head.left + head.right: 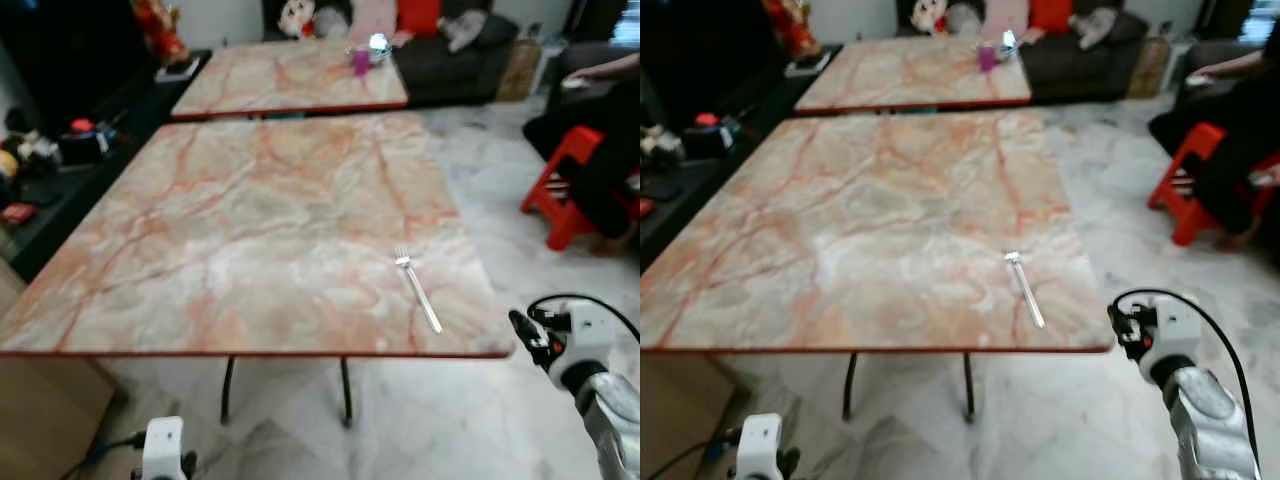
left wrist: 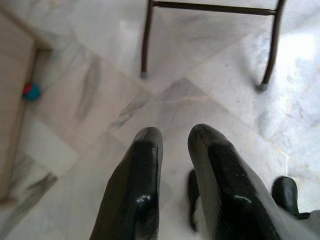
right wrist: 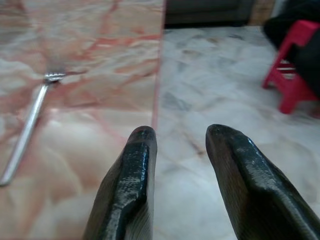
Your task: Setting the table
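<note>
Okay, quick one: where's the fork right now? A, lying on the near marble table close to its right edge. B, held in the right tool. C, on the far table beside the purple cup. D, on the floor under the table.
A: the fork lies flat on the near marble table by its right edge, and the right tool is open and empty beside that edge.

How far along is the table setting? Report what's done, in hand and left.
Done: one fork lies on the near marble table, close to its right front corner. In hand: nothing; the right claw is open and empty beside the table's right edge, and the left claw hangs low over the floor, holding nothing. Left: the table bears just that fork, so most of the setting probably remains.
</note>
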Tool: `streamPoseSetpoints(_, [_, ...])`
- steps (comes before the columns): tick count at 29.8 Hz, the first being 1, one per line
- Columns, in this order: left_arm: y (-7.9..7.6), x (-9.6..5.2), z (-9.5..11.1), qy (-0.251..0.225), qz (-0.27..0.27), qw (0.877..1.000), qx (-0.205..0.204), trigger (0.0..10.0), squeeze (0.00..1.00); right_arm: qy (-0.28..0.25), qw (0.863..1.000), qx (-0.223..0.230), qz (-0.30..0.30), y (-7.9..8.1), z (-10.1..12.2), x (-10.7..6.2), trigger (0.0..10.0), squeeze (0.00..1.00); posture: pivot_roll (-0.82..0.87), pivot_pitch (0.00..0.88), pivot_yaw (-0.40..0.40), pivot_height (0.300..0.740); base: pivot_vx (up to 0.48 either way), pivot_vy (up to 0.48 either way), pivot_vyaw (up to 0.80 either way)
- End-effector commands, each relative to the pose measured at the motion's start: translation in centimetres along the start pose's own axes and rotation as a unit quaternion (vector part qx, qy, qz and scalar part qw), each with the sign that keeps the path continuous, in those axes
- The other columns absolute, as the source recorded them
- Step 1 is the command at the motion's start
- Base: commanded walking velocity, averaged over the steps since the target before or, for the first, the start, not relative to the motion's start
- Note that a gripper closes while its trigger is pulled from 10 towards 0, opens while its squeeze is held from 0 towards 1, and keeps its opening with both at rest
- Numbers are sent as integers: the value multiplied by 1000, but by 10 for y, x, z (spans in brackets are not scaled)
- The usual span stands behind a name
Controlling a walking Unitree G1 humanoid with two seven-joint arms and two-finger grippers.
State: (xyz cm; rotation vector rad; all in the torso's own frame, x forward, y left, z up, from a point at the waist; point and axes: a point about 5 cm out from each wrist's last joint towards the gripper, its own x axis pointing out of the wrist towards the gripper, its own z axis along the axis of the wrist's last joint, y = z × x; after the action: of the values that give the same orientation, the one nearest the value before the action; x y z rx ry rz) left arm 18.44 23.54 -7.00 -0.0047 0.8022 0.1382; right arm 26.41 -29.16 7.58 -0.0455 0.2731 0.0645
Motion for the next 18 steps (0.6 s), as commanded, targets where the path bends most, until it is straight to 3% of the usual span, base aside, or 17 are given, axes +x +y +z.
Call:
streamPoseSetpoints(1, [2, -1, -4, 7, 3, 1000, 0, 10000, 0, -7, 1000, -3, -1, -1, 3, -1, 10000, 0, 24, 34, 23, 740, 0, 0, 0])
streamPoseSetpoints(7, [2, -1, -3, 7, 5, 1000, -1, 10000, 0, -13, 1000, -3, 3, 0, 4, 0, 10000, 0, 25, 36, 22, 740, 283, 0, 0])
streamPoseSetpoints(8, [2, -1, -3, 6, 5, 1000, -1, 10000, 0, -23, 999, -23, 3, 0, 8, -1, 10000, 0, 26, 36, 21, 740, 311, 0, 0])
streamPoseSetpoints(11, [2, -1, -3, 6, 5, 1000, -3, 10000, 0, -26, 999, -27, -1, 0, 9, -1, 10000, 0, 26, 36, 21, 740, 309, 0, 0])
streamPoseSetpoints(18, [1, -1, -3, 6, 5, 1000, -4, 10000, 0, -33, 999, -25, -1, -1, 12, -1, 10000, 0, 27, 38, 21, 740, 311, 0, 729])
